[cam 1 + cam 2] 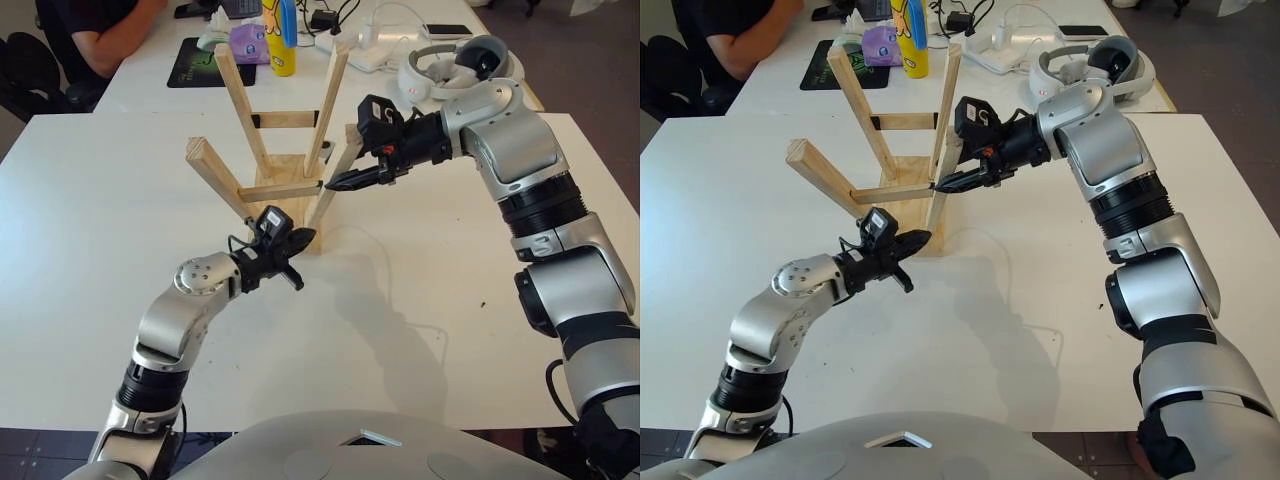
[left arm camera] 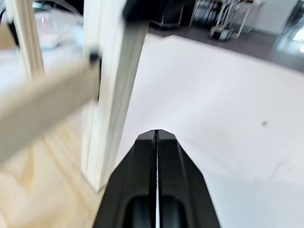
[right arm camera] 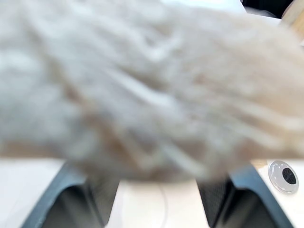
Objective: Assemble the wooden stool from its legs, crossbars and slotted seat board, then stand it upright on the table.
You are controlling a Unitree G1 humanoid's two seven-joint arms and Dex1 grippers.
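Note:
The wooden stool [image 1: 283, 190] stands upside down on the white table [image 1: 100, 240], seat board down and its legs [image 1: 243, 105] pointing up, joined by crossbars [image 1: 285, 120]. My right gripper [image 1: 338, 183] is at the near right leg [image 1: 322, 205], level with the front crossbar's end. Its fingers [image 3: 80, 194] straddle that leg and are shut on it. My left gripper [image 1: 300, 240] is shut and empty, with its tip [image 2: 156, 134] in the air short of that leg, well above its foot, by the seat board's near right corner [image 2: 42, 190].
A second table behind holds a white headset [image 1: 460, 65], a yellow bottle [image 1: 283, 45], a purple pack [image 1: 248, 42] and a dark mat [image 1: 200, 65]. The white table has open room left, right and in front of the stool.

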